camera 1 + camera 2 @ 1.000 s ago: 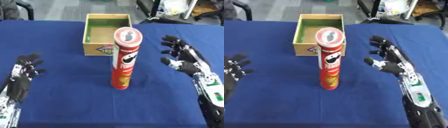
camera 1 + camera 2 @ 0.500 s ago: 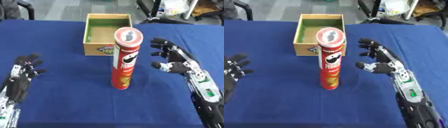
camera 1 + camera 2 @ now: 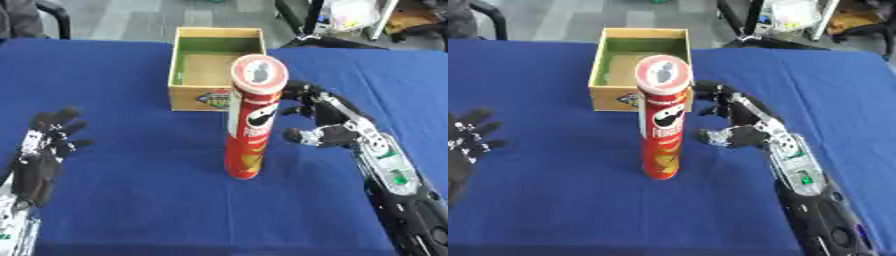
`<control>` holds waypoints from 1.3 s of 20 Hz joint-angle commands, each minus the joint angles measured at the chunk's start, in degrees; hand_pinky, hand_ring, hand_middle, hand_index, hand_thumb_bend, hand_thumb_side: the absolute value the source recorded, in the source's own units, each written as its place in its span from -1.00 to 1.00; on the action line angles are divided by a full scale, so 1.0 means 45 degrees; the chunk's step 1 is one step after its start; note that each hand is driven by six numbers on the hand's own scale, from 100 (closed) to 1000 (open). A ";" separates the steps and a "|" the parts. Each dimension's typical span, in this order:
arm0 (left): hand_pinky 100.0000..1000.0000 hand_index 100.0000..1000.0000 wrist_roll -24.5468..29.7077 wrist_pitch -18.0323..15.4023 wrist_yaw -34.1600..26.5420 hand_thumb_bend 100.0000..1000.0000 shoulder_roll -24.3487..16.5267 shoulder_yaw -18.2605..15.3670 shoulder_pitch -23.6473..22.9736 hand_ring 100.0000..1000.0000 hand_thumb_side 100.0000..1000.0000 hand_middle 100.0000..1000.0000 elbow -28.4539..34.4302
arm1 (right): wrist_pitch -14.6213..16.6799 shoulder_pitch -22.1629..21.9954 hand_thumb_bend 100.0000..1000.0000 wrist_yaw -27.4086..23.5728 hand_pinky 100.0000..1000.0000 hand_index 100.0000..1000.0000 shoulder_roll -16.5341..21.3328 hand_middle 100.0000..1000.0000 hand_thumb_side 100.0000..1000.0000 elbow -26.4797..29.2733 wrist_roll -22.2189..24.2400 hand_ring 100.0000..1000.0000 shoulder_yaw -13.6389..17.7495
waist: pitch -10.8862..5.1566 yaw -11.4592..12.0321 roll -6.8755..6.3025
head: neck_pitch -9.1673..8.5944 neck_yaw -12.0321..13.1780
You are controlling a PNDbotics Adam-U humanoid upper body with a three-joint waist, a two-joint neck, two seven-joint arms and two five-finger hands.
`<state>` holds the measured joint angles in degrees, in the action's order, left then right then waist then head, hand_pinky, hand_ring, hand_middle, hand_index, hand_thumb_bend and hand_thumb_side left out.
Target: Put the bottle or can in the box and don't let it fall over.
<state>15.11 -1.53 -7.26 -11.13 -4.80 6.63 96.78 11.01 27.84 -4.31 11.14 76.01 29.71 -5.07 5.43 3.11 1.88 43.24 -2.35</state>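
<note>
The tall red cylindrical crisp can (image 3: pixel 253 122) stands upright on the blue counter (image 3: pixel 131 185), just before the open wooden box (image 3: pixel 217 65). The right hand (image 3: pixel 324 125), fingers spread and ungrasping, is beside it; a glancing touch high up could topple it.

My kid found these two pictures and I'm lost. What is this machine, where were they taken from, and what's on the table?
It is a person-sized robot torso with two arms, steered by a person. Both pictures come from a stereo camera in its head, left and right eye, looking down.

On the blue table stands a tall red can, upright. Behind it sits an open box, empty as far as shown.

The right hand is open beside the can, reaching toward it; nothing is held. The left hand rests open at the lower left.
</note>
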 commanded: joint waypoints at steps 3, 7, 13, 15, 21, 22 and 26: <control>0.50 0.84 0.0049 -0.0032 0.0007 -0.31 -0.0094 0.0007 0.0129 0.82 0.85 0.81 0.0183 | 0.0050 0.0434 0.30 0.0113 0.52 0.86 -0.0127 0.78 -0.65 -0.0204 0.0215 0.86 -0.0111 | -0.0129 0.0024 -0.0052 | 0.0041 -0.0081; 0.50 0.84 0.0070 -0.0030 0.0009 -0.31 -0.0083 0.0019 0.0136 0.82 0.85 0.81 0.0180 | 0.0075 0.0581 0.30 0.0165 0.51 0.86 -0.0310 0.77 -0.65 -0.0316 0.0364 0.86 -0.0236 | -0.0126 0.0045 -0.0059 | 0.0027 -0.0102; 0.50 0.84 0.0096 -0.0029 0.0003 -0.31 -0.0059 0.0040 0.0143 0.82 0.85 0.81 0.0169 | 0.0092 0.0783 0.30 0.0298 0.51 0.86 -0.0622 0.76 -0.65 -0.0467 0.0596 0.85 -0.0422 | -0.0120 0.0081 -0.0075 | 0.0041 -0.0166; 0.50 0.84 0.0103 -0.0032 0.0002 -0.32 -0.0068 0.0041 0.0146 0.82 0.85 0.81 0.0171 | 0.0097 0.0811 0.30 0.0332 0.51 0.86 -0.0710 0.76 -0.65 -0.0512 0.0647 0.85 -0.0456 | -0.0114 0.0092 -0.0077 | 0.0026 -0.0178; 0.50 0.84 0.0117 -0.0023 -0.0008 -0.32 -0.0052 0.0057 0.0153 0.82 0.85 0.81 0.0155 | -0.0034 0.0855 0.28 0.0110 0.50 0.86 -0.0977 0.75 -0.62 -0.0795 0.0706 0.84 -0.0534 | -0.0111 0.0117 -0.0071 | 0.0052 -0.0227; 0.50 0.84 0.0119 -0.0023 -0.0006 -0.32 -0.0056 0.0057 0.0154 0.82 0.85 0.81 0.0152 | -0.0070 0.0869 0.27 0.0011 0.49 0.85 -0.1015 0.75 -0.62 -0.0859 0.0709 0.84 -0.0547 | -0.0107 0.0127 -0.0069 | 0.0036 -0.0236; 0.50 0.84 0.0119 -0.0025 -0.0007 -0.31 -0.0058 0.0062 0.0161 0.82 0.85 0.81 0.0146 | -0.0179 0.0924 0.26 -0.0228 0.49 0.85 -0.1128 0.74 -0.60 -0.1036 0.0750 0.83 -0.0617 | -0.0094 0.0147 -0.0065 | 0.0054 -0.0283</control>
<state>15.55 -1.54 -7.26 -11.10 -4.74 6.64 96.76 10.37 30.74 -4.59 6.09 71.07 33.03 -7.81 5.48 3.65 1.77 43.24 -3.43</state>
